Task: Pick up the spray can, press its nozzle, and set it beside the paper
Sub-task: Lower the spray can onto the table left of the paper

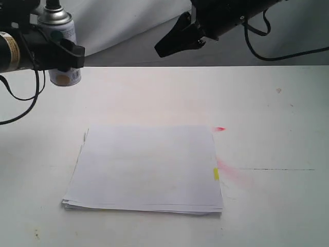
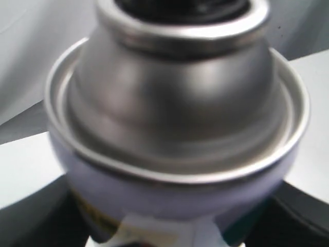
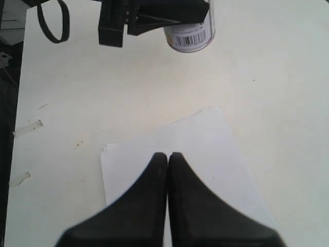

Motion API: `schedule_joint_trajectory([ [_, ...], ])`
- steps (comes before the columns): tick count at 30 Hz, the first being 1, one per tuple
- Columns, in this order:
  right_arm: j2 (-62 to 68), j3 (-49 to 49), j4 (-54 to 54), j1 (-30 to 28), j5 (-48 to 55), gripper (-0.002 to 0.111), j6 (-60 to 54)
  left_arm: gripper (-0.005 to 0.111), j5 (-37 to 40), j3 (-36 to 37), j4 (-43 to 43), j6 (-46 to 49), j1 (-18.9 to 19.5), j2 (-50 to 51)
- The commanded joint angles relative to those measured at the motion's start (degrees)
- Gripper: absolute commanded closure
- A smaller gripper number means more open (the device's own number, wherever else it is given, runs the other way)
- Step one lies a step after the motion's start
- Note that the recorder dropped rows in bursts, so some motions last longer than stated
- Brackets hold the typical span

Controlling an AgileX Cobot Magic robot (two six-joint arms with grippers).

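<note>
The spray can (image 1: 54,17) hangs upright above the table's far left corner, with my left gripper (image 1: 65,51) shut round its body. The left wrist view is filled by the can's silver dome (image 2: 180,103), and the black nozzle (image 2: 180,5) is cut off at the frame's edge. In the right wrist view the can (image 3: 190,32) shows its barcode, held in the left gripper (image 3: 149,18). The paper (image 1: 146,167) lies flat at the table's middle front, with a yellow tab (image 1: 216,174) on its right edge. My right gripper (image 1: 160,50) (image 3: 167,157) is shut and empty, high over the paper (image 3: 205,149), well right of the can.
Red marks stain the table by the paper's right side (image 1: 229,172) and near its far right corner (image 1: 220,128). A thin dark line (image 1: 277,169) runs right from there. White cloth (image 1: 128,25) hangs behind the table. The table's edge (image 3: 18,128) shows in the right wrist view.
</note>
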Motion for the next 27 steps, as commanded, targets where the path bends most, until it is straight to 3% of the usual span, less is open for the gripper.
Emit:
schedule_joint_trajectory([
  [1,-0.9,0.0,0.0,-0.2,0.7,0.108,0.2,0.107,-6.3,-2.2,-5.7,2.8,2.7,0.3],
  [11,-0.9,0.0,-0.2,-0.2,0.7,0.108,0.3,0.107,-24.1,-2.4,-37.0,33.1,5.3,8.9],
  [22,-0.9,0.0,-0.2,-0.2,0.7,0.108,0.3,0.107,-28.9,-0.8,-53.4,51.5,5.3,18.9],
  [27,-0.9,0.0,-0.2,-0.2,0.7,0.108,0.3,0.107,-34.0,0.9,-62.0,51.7,5.3,22.5],
])
